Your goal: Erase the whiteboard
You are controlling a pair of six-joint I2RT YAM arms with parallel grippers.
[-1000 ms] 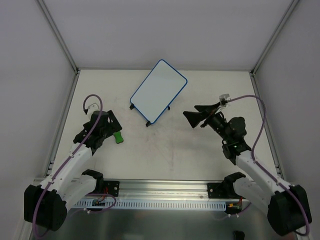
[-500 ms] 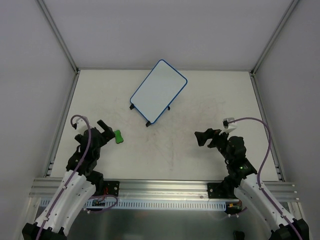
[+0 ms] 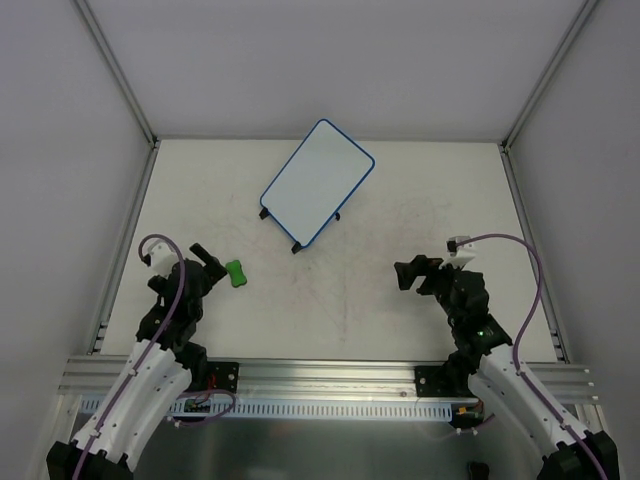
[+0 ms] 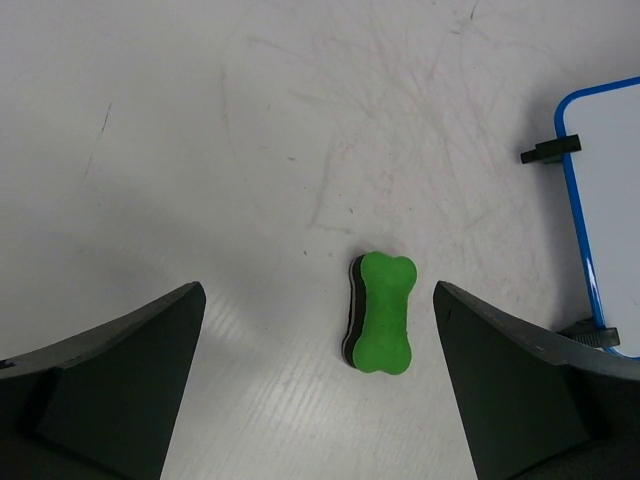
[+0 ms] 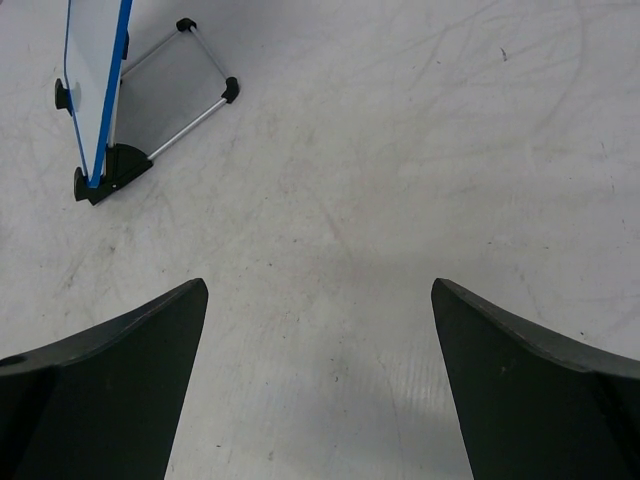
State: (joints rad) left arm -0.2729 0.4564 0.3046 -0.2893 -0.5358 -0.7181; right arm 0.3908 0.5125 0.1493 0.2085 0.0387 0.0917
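Overhead and wrist views of the erasing task. The whiteboard point(image 3: 318, 182) stands toward the far middle of the tabletop point(image 3: 340, 310), propped on small black feet point(image 5: 110, 168) and a thin wire prop point(image 5: 190, 72) behind it. Its long axis runs diagonally, from the near-left end, where the feet rest, to the far-right end. The white face tilts upward, and apparently toward the near left. In the right wrist view the board appears almost edge-on, so its face cannot be checked there.

Progress: in the overhead view the face is plain white inside the blue rim, with no marks visible. On this evidence the wiping looks complete, or nothing remains to wipe. Faint traces too small to see cannot be ruled out.

The green bone-shaped eraser point(image 4: 381, 312) lies flat on the tabletop to the near left of the whiteboard, well apart from it and touching nothing else. The left gripper point(image 3: 208, 258) sits just beyond the eraser on the side away from the whiteboard. Its jaws are spread fully wide and hold nothing, and the eraser shows ahead between them. The right gripper point(image 3: 405, 275) is to the near right of the whiteboard, well apart from it. Its jaws are equally wide and empty, with only bare tabletop between them.
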